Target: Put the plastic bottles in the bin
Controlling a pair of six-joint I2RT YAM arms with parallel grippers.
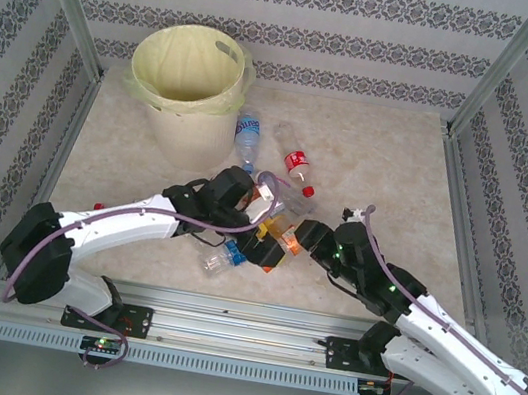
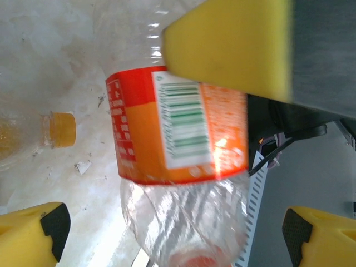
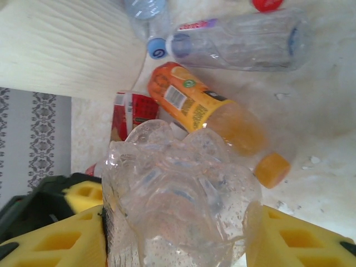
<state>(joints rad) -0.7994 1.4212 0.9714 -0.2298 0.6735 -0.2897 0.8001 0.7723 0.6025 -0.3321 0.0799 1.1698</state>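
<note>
My right gripper [image 3: 178, 239] is shut on the base end of a clear plastic bottle [image 3: 178, 189], its yellow fingers [image 3: 295, 239] pressing both sides. The left wrist view shows this bottle [image 2: 178, 139] with an orange label and a red cap. It hangs between the wide-open fingers [image 2: 33, 233] of my left gripper [image 2: 178, 236] without touching them. Both grippers [image 1: 261, 248] [image 1: 290, 237] meet at the table's middle front. The cream bin [image 1: 187, 83] stands at the back left. Other bottles lie beside it: one with a blue label [image 1: 247, 134], one red-capped [image 1: 295, 162] and one clear [image 1: 285, 193].
An orange juice bottle [image 3: 211, 117] with an orange cap lies on the table just beyond the held one. A blue-labelled bottle [image 1: 219, 256] lies near the front edge. The bin's wall [image 3: 67, 50] is close on the left of the right wrist view. Patterned walls enclose the table.
</note>
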